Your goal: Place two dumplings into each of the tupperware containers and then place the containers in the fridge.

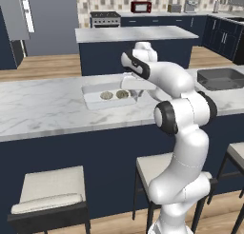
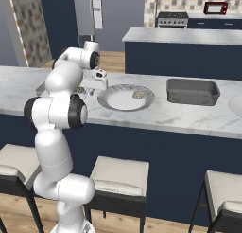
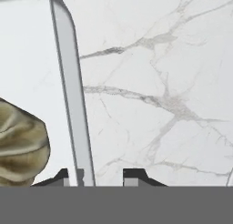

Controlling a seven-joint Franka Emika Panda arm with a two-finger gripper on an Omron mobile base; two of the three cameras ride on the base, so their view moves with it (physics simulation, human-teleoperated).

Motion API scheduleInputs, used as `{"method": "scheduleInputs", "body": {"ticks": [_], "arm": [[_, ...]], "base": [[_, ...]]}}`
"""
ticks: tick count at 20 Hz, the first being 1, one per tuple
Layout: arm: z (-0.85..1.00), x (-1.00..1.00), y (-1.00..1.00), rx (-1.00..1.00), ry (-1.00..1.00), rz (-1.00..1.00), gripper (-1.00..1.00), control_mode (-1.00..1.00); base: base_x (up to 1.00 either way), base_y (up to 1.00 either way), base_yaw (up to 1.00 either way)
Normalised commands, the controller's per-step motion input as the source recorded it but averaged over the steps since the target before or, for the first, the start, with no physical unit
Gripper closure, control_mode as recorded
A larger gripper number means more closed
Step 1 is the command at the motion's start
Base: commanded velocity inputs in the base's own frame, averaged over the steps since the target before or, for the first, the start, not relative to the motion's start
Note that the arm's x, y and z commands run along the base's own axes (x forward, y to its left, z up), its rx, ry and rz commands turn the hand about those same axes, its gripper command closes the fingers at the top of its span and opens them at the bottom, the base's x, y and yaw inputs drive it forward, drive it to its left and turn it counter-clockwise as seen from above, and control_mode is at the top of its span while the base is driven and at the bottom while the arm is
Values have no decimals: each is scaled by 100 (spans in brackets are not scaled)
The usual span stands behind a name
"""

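Box wall (image 3: 73, 104) stands between fingertips, dumpling (image 3: 20, 145) close at 9 o'clock inside; bare counter (image 3: 173, 82) open toward 3 o'clock; plate (image 2: 109, 100) and grey open container farther right.

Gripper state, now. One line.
Gripper: its fingertips straddle the right wall of the tupperware container, which holds two dumplings; whether it has clamped on the wall cannot be told.

Dark blue cabinets (image 1: 224, 35), wooden floor (image 1: 43, 66), marble island (image 1: 136, 34).
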Motion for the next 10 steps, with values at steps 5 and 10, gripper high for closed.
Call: {"method": "scheduleInputs", "body": {"ticks": [5, 10], "arm": [[3, -1, 0, 0, 0, 0, 100, -100], [85, -39, -1, 0, -1, -7, 100, -100]], "base": [[0, 0, 0], [0, 0, 0]]}}
